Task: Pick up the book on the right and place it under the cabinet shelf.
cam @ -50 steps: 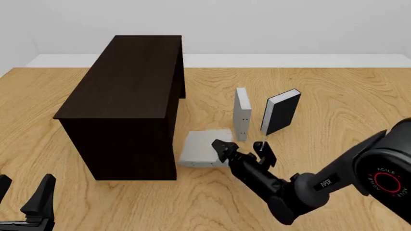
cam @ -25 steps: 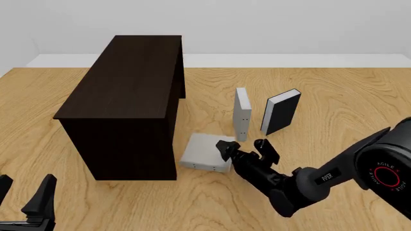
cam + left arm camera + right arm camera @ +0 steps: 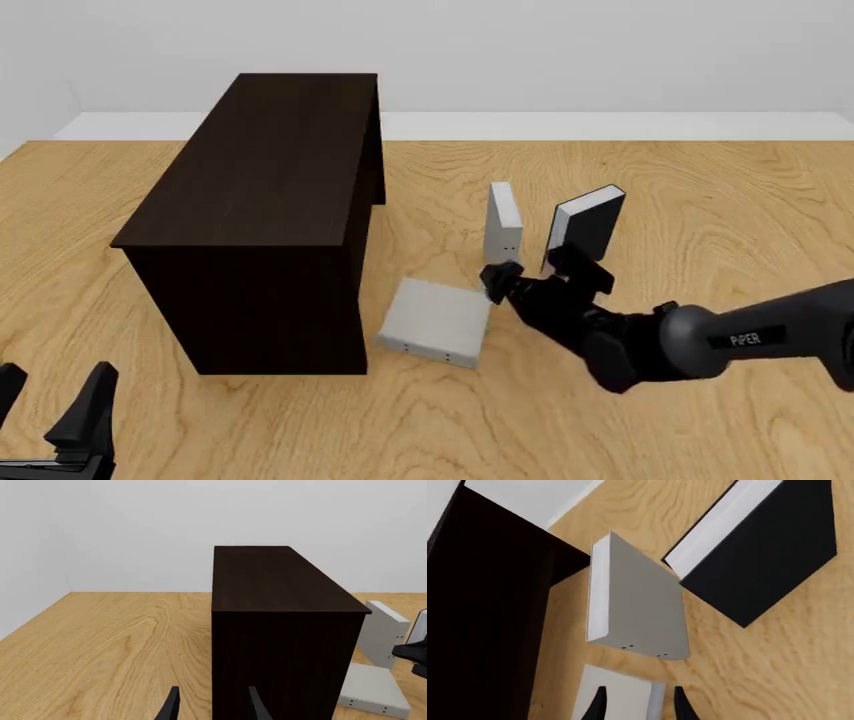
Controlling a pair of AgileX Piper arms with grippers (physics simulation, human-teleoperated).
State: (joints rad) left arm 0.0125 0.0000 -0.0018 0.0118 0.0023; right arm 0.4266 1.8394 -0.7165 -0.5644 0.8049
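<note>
From above and behind we overlook the table (image 3: 747, 190); both close wrist cameras share the cabinet (image 3: 283, 625) (image 3: 487, 610) (image 3: 260, 200).

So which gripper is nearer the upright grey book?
Right. The right gripper hangs just in front of the upright grey book, while the left gripper sits far off at the table's near-left corner, left of the cabinet.

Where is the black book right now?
In the front view the black book stands upright on the table's right half, just right of the upright grey book and beyond the right claw.
</note>
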